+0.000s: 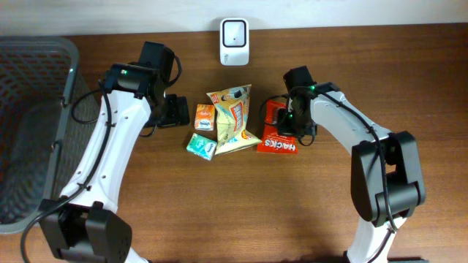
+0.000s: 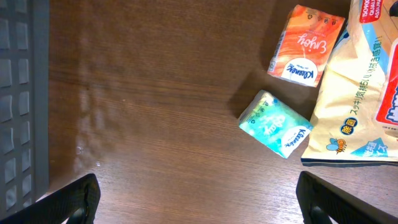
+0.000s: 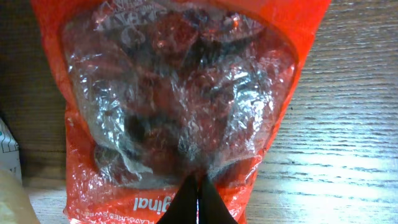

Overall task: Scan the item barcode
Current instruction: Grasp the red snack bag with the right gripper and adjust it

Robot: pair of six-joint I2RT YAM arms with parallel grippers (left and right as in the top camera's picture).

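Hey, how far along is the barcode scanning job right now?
Early. Done: the right tool is pinched shut on the red candy bag. In hand: that bag lies on the table, not yet lifted. Left: carrying it to the white scanner at the table's far edge and showing its barcode. The left tool hangs open beside the teal tissue pack, holding nothing.

My left gripper (image 1: pixel 175 112) hangs wide open at nine o'clock, while my right gripper (image 1: pixel 292 126) points down at three o'clock, fingers (image 3: pixel 214 208) pressed together.
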